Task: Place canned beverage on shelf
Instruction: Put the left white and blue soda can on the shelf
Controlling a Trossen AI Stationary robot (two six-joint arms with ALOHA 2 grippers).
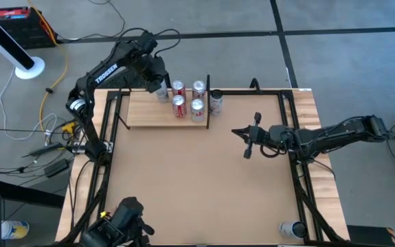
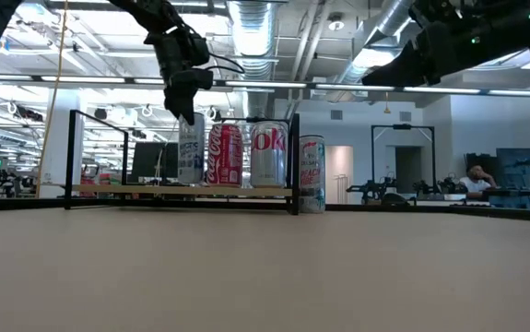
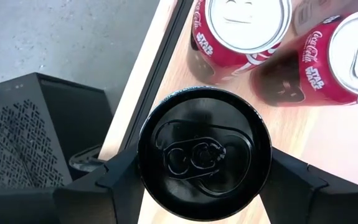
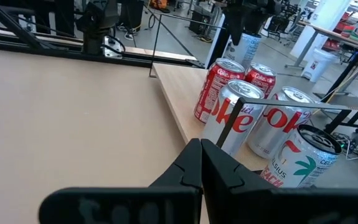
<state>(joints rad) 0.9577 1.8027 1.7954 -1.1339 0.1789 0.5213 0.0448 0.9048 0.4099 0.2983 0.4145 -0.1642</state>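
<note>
The left hand [image 1: 161,88] is up at the far edge of the shelf [image 1: 142,113], fingers clamped on either side of a dark-topped can [image 3: 205,152]. From the wrist view, that can sits squarely between the two dark fingers [image 3: 294,183], its black lid and pull tab facing the camera. The low view shows the same can [image 2: 191,148], pale and silvery, standing upright with the hand gripping it from above, its base down at the shelf board; whether it fully rests there cannot be told.

Just beside it on the shelf stand two red cola cans [image 1: 178,97], and next to those two silver diet cola cans [image 1: 198,100], all upright and clustered against the thin black end piece [image 1: 208,103]. One more can, a white one with red lettering [image 1: 216,101], stands on the tabletop [image 1: 197,185] just outside that end piece.

The right hand [image 1: 237,132] hangs over the middle right of the tabletop, well apart from the cans, fingers pressed together and holding nothing. Far behind, a person [image 2: 476,180] sits at a desk.
</note>
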